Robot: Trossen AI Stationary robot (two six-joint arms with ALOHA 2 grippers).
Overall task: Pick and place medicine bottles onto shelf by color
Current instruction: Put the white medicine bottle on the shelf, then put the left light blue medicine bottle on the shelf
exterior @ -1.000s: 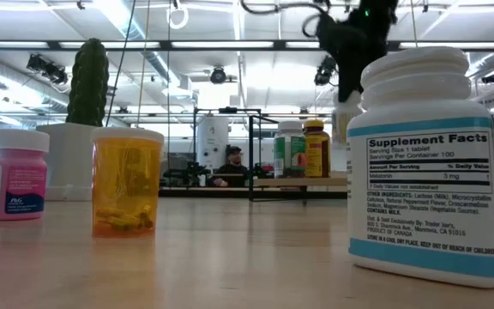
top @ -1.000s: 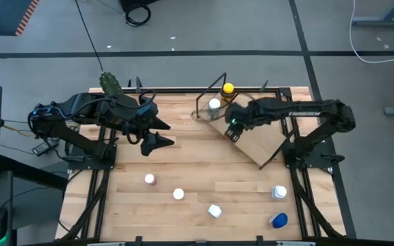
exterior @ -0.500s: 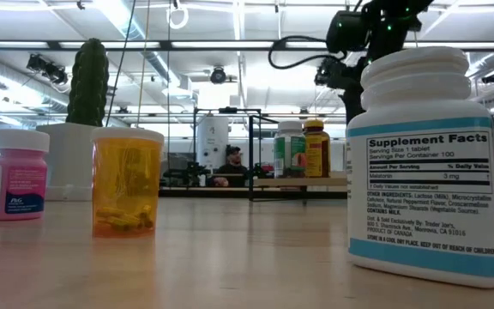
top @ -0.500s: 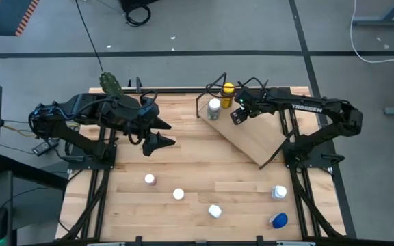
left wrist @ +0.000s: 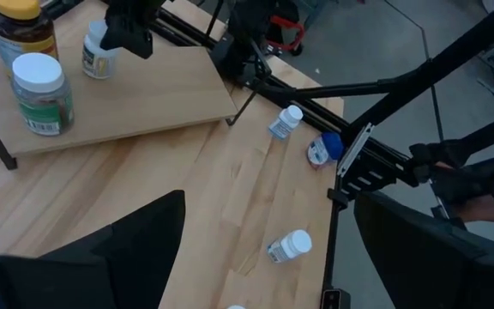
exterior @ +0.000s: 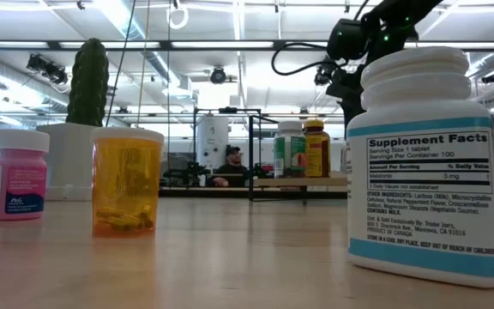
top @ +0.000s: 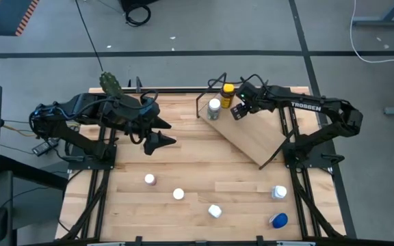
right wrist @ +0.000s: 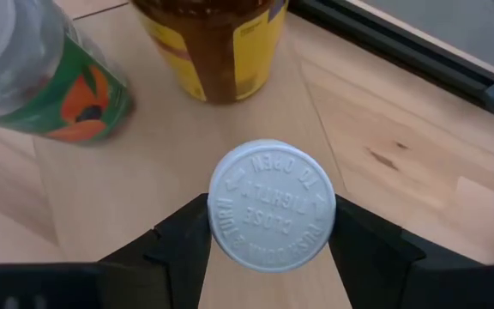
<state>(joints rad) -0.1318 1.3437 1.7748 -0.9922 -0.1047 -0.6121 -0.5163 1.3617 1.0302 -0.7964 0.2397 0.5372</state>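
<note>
A small white-capped medicine bottle (right wrist: 272,206) sits between the two dark fingers of the right tool (right wrist: 268,227), which is clamped on its cap from both sides (the embossed lid faces the wrist camera squarely). From above, the right tool (top: 239,111) is over the back end of the flat light-wood shelf board on its thin black frame (top: 255,140), just beside two bottles standing there: a large amber bottle with a yellow cap (top: 228,89) and a clear bottle with a white cap and green label (top: 214,106). In the right wrist view these two, the amber one (right wrist: 217,43) and the green-labelled one (right wrist: 45,69), stand on the board just past the held bottle; whether the held bottle touches the board cannot be told.

The left tool (top: 157,141) hangs over the middle-left of the plank desk (top: 190,164), its fingers spread wide and empty.

On the near part of the desk stand more bottles, well apart from the shelf: a pink one (top: 149,180), an orange one with a white cap (top: 178,194), a white one lying near the front edge (top: 215,211), another white one (top: 279,193) and a blue-capped one (top: 278,220) at the right. A white pot with a green cactus (top: 110,83) stands at the desk's back left corner.
</note>
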